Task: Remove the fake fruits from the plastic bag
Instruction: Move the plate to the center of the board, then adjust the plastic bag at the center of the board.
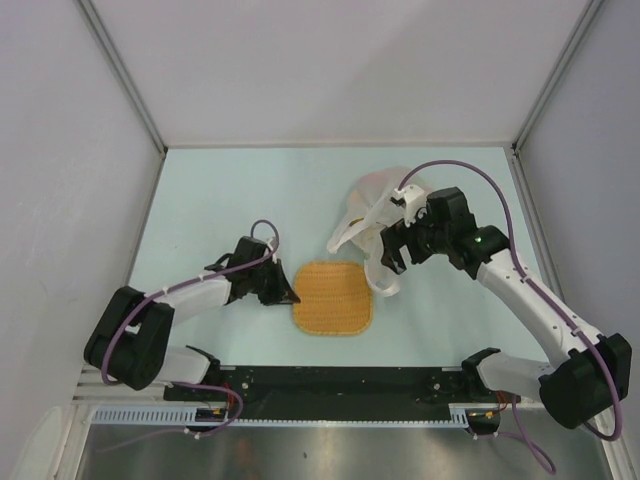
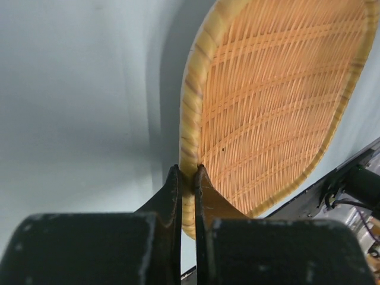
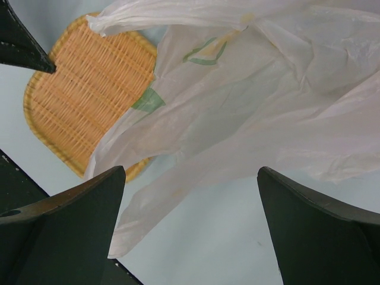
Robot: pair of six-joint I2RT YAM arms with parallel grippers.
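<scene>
The translucent white plastic bag [image 1: 372,192] lies crumpled at the table's middle right, with a handle loop trailing onto the woven orange mat [image 1: 333,297]. No fake fruits show; in the right wrist view only faint green patches show on the bag [image 3: 255,101], and I cannot tell what they are. My right gripper [image 1: 392,252] is open just above the bag's near edge, its jaws [image 3: 191,172] wide apart with bag film and bare table between them. My left gripper [image 1: 288,293] is shut on the mat's left rim [image 2: 189,142], pinched between both fingers.
White enclosure walls surround the pale blue table [image 1: 230,190]. The mat [image 3: 83,89] lies partly under the bag's handle. The black base rail [image 1: 330,385] runs along the near edge. The left gripper's fingertip [image 3: 24,41] shows at the mat's upper-left edge in the right wrist view.
</scene>
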